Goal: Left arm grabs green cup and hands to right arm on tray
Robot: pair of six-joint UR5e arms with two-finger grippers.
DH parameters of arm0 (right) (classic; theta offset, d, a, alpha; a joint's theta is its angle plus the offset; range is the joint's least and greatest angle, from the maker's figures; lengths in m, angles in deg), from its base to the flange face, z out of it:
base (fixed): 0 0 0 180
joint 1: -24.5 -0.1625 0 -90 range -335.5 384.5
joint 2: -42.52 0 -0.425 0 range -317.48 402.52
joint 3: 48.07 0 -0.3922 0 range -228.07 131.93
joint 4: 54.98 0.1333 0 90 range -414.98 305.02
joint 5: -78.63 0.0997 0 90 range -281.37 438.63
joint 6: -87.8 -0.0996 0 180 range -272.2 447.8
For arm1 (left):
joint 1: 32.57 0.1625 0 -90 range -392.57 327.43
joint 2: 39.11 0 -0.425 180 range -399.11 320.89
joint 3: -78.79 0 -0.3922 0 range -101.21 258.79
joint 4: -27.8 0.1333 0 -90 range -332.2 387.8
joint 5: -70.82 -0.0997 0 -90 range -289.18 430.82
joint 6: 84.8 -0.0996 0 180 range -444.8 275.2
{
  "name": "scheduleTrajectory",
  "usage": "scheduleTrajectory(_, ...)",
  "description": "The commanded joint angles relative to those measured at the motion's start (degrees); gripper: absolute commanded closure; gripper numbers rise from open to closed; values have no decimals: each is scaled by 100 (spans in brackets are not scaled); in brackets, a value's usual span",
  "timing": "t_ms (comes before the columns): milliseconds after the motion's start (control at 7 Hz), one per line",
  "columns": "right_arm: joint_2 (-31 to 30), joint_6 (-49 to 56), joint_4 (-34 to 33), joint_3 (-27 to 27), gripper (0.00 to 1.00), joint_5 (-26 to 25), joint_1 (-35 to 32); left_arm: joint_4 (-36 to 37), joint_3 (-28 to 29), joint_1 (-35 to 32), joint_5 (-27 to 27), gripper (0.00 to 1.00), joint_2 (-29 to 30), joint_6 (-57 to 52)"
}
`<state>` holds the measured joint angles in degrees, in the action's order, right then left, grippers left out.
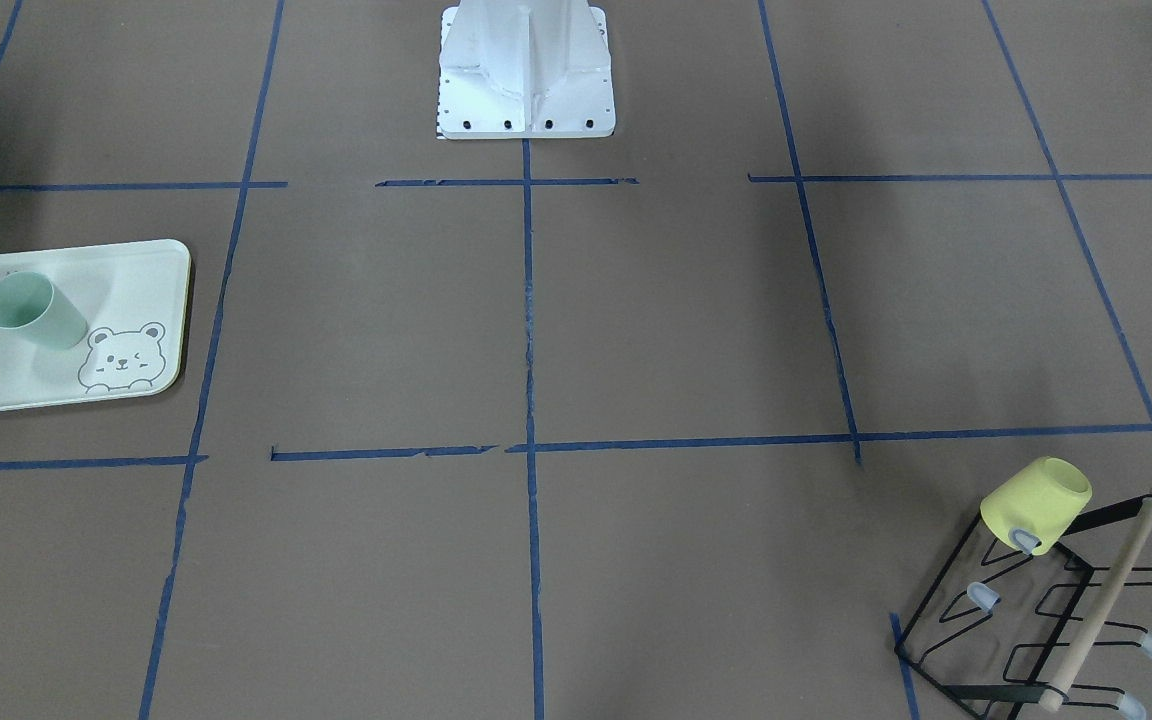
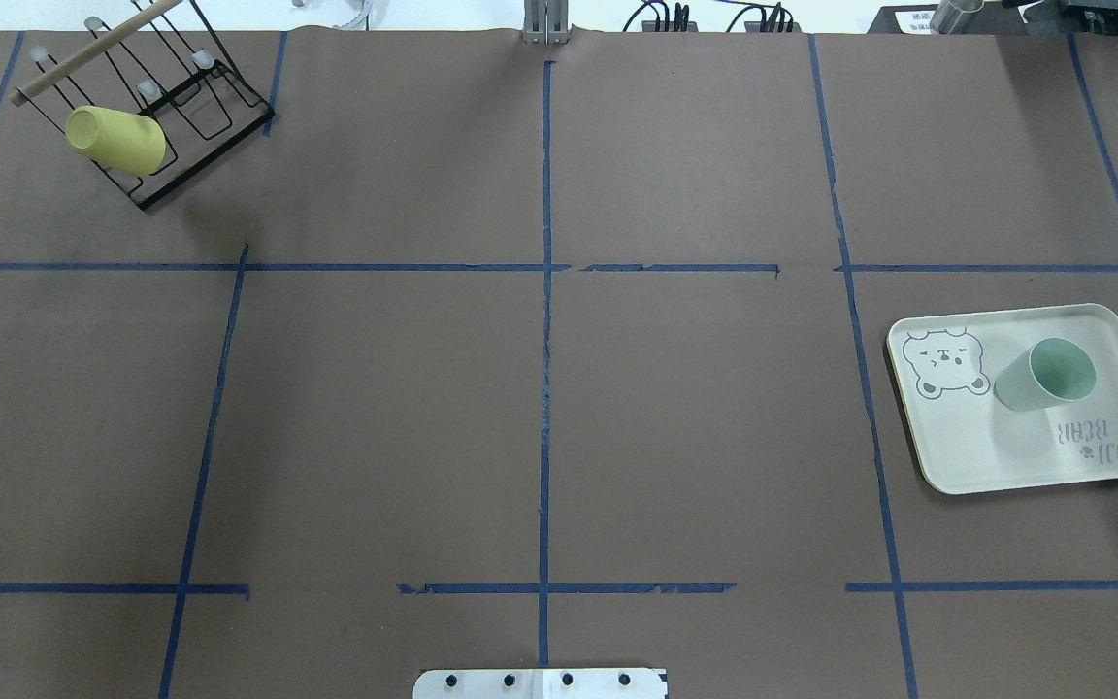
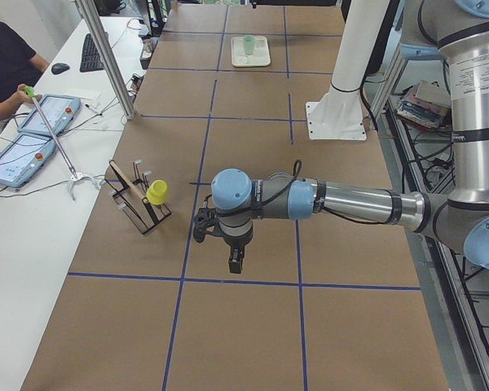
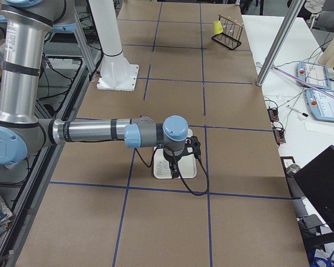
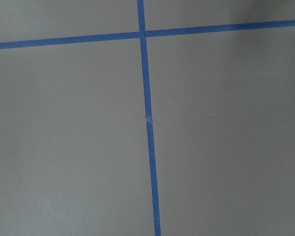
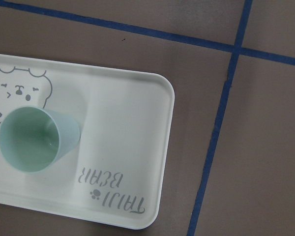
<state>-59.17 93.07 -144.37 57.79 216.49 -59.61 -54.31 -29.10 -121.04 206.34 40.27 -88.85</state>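
The green cup (image 1: 34, 310) stands upright, mouth up, on the tray (image 1: 141, 270) at the table's right end; it also shows in the overhead view (image 2: 1047, 374) and the right wrist view (image 6: 34, 140). My right gripper (image 4: 174, 171) hangs past the tray's outer end, apart from it, and hides the cup in the right side view. My left gripper (image 3: 236, 262) points down over bare table near the rack. Both grippers show only in the side views, so I cannot tell if they are open or shut. No fingers show in the wrist views.
A yellow cup (image 2: 115, 141) hangs on a black wire rack (image 2: 185, 92) at the far left corner. The white robot base (image 1: 526, 85) stands at the near middle edge. Blue tape lines cross the brown table. An operator and tablets sit beyond the far edge (image 3: 8, 65).
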Motion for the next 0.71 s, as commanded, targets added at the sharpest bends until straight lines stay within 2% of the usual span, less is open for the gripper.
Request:
scheduleTrajectory(0, 0, 0, 0, 39, 0, -6, 0, 2, 83, 6, 53, 0, -1, 1)
scheduleTrajectory(571, 0, 0, 0, 57, 0, -32, 0, 11, -39, -3, 62, 0, -1, -17)
